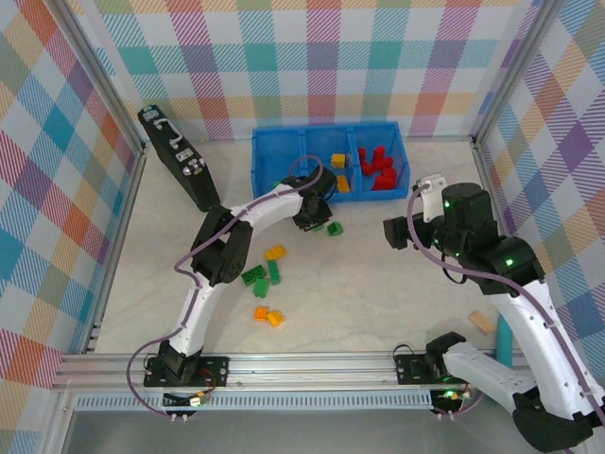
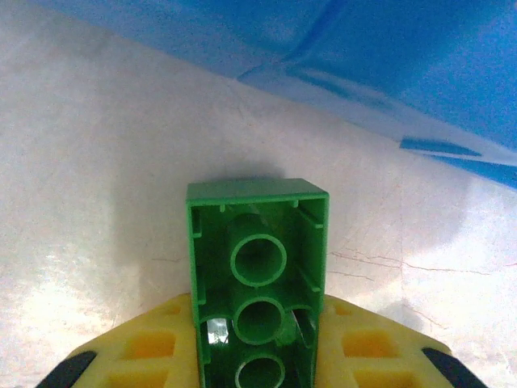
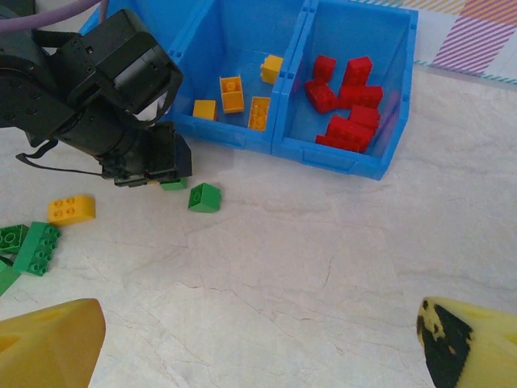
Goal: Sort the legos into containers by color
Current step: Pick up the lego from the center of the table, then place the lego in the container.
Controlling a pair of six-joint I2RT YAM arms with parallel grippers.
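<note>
My left gripper (image 1: 310,216) is shut on a green lego (image 2: 258,259), held with its hollow underside facing the wrist camera between the yellow fingers (image 2: 153,343). It sits low over the table, just in front of the blue bin (image 1: 284,142). In the right wrist view this lego (image 3: 171,184) peeks out under the left gripper (image 3: 149,158). Another green lego (image 1: 335,228) lies beside it. The middle container holds yellow legos (image 3: 234,93) and the right one holds red legos (image 3: 347,101). My right gripper (image 3: 258,347) hangs open over bare table to the right.
Loose legos lie left of centre: an orange one (image 1: 275,252), a green cluster (image 1: 260,277) and two orange ones (image 1: 267,315). A black case (image 1: 180,156) leans at the back left. A tan wooden block (image 1: 483,322) lies at the right near the front rail.
</note>
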